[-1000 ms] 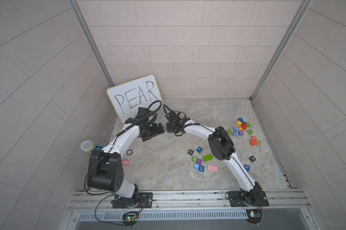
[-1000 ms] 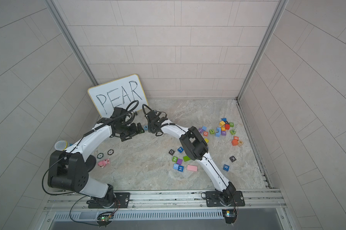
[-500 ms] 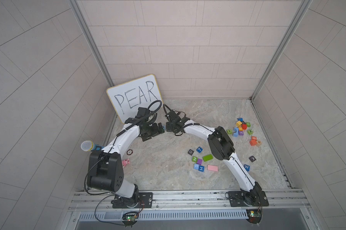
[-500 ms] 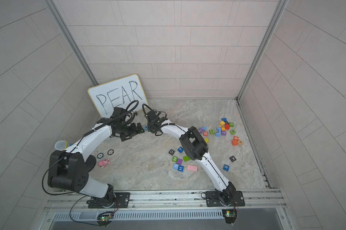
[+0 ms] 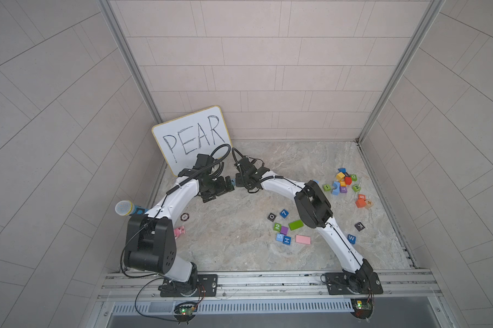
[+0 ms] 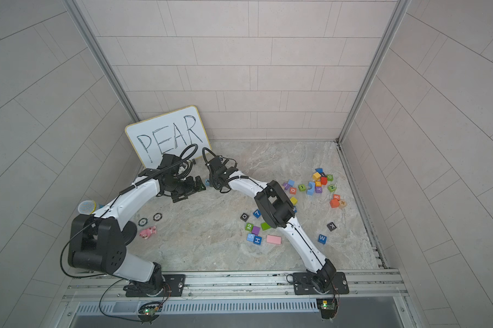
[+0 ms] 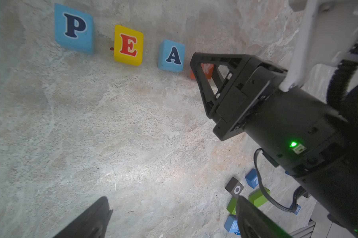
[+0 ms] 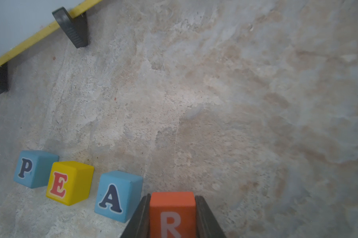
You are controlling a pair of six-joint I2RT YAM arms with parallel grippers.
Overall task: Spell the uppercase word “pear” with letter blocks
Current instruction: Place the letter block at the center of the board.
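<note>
Three letter blocks stand in a row on the stone floor: light blue P point(image 8: 32, 169), yellow E point(image 8: 68, 183) and light blue A point(image 8: 118, 195). Just past the A, my right gripper point(image 8: 171, 197) is shut on the orange-red R block point(image 8: 171, 214), one finger on each side face. In the left wrist view the row reads P point(image 7: 74, 27), E point(image 7: 128, 45), A point(image 7: 171, 56), with the R point(image 7: 207, 70) partly hidden behind the right gripper's fingers point(image 7: 198, 68). My left gripper point(image 7: 171, 198) is open and empty, hovering beside the row. In a top view both grippers meet near the whiteboard point(image 5: 192, 139).
The whiteboard reading PEAR leans at the back left, its feet point(image 8: 72, 28) close behind the row. Loose blocks lie at the right point(image 5: 343, 181) and front middle point(image 5: 285, 230). A tub point(image 5: 125, 208), a pink toy point(image 5: 179, 232) and a round chip point(image 5: 184, 217) sit by the left arm.
</note>
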